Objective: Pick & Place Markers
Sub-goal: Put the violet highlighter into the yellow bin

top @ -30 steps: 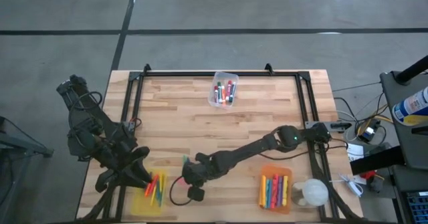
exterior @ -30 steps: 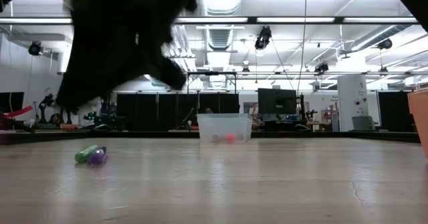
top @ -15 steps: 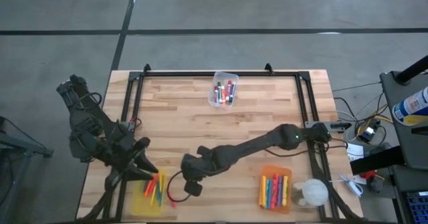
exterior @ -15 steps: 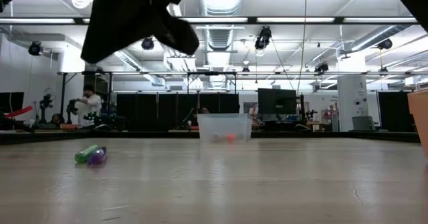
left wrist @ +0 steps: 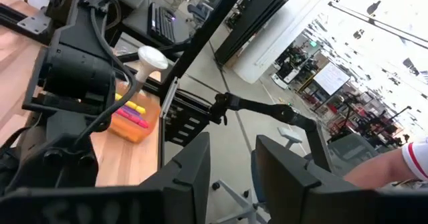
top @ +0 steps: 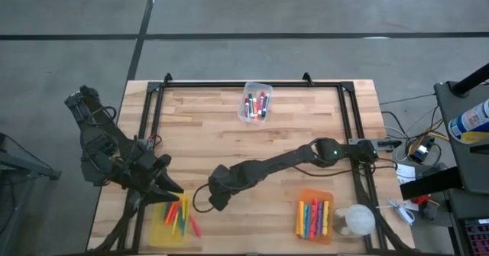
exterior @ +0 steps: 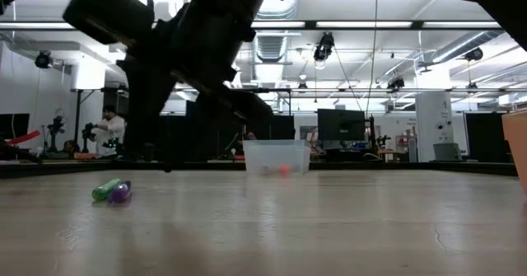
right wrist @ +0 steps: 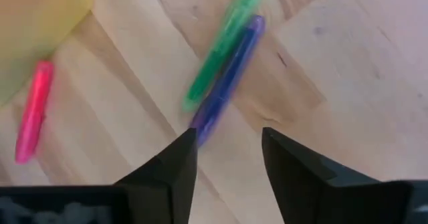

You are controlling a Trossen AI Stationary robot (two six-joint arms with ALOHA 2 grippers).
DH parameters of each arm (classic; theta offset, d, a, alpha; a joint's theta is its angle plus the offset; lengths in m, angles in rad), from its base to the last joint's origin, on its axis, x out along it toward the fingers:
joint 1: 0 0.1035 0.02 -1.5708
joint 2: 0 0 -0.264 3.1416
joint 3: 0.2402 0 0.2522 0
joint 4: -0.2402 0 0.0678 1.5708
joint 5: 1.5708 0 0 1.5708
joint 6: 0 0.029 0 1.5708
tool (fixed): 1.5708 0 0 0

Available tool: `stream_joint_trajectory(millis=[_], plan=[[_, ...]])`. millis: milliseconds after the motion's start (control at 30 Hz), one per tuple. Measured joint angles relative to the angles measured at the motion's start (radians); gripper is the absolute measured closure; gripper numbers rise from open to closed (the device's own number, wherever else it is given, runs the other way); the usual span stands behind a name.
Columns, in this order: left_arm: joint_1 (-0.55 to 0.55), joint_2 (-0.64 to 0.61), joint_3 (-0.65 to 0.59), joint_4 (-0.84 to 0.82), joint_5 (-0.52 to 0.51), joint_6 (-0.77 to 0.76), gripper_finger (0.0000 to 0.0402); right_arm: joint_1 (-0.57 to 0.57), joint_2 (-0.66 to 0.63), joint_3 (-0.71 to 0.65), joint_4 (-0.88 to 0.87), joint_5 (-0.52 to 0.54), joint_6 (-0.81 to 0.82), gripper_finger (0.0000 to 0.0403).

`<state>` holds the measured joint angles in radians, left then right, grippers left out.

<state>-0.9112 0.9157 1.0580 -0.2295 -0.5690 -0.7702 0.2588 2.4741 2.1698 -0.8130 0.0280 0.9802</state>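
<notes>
1. Looking past your right gripper (right wrist: 224,167), you see its fingers (right wrist: 167,167) parted with nothing between them, held just above the wooden surface (top: 306,130).
2. A green marker (right wrist: 224,47) and a purple marker (right wrist: 227,77) lie side by side, touching, just beyond those fingertips.
3. A pink marker (right wrist: 33,110) lies off to one side, at the edge of the yellow bin (top: 157,229).
4. Your left gripper (top: 170,186) is held roughly level, high above the table, fingers narrowly apart and empty.
5. More markers fill the orange bin (top: 330,210) and the clear bin (top: 256,103).
</notes>
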Motion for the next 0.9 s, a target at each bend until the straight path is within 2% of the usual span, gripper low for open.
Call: stream_joint_trajectory(millis=[200,533,700,900], plan=[[0.000,0.000,0.000,-0.038,-0.001,-0.001,0.0287,0.003,-0.001,-0.063,0.130,0.001,-0.016,0.0239],[0.000,0.000,0.000,-0.058,0.002,-0.052,0.0287,0.003,-0.001,-0.117,0.178,0.077,-0.046,0.0267],[0.000,0.000,0.000,-0.057,0.002,-0.052,0.0287,0.002,-0.001,-0.114,0.169,0.084,-0.056,0.0275],[0.000,0.000,0.000,-0.057,0.002,-0.053,0.0287,-0.005,-0.002,-0.057,0.009,0.095,-0.048,0.0288]])
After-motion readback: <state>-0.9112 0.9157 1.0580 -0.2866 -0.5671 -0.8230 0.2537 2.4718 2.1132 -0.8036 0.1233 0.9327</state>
